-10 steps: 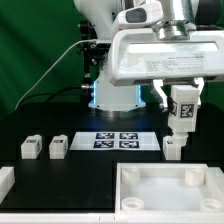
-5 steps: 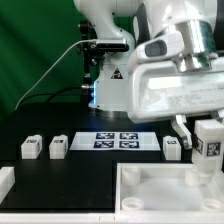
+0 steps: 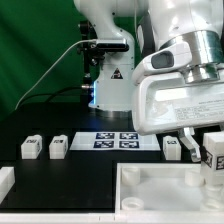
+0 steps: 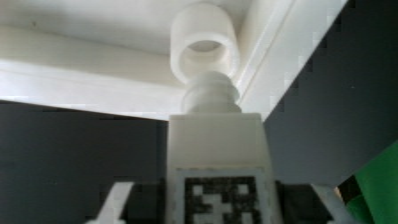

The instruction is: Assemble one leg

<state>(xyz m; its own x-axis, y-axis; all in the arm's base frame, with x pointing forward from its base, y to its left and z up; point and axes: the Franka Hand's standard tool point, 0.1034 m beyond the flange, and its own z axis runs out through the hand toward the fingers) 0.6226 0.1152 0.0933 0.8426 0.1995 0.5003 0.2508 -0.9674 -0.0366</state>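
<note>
My gripper (image 3: 211,150) is shut on a leg (image 3: 213,157), a stubby white block with a black-and-white tag, and holds it upright over the near right corner of the large white panel (image 3: 160,198). In the wrist view the held leg (image 4: 217,150) fills the middle between my fingers (image 4: 118,200), and its threaded peg points at a round corner socket (image 4: 208,44) of the panel (image 4: 80,60). Three more legs stand on the black table: two at the exterior view's left (image 3: 30,148) (image 3: 58,147) and one by the gripper (image 3: 172,148).
The marker board (image 3: 118,140) lies behind the panel in the middle of the table. A white part (image 3: 5,181) sits at the exterior view's left edge. The robot base (image 3: 108,80) stands at the back against a green backdrop.
My gripper has moved toward the exterior view's right and lower with the leg in it, from above the table by the marker board to over the panel's near right corner.
</note>
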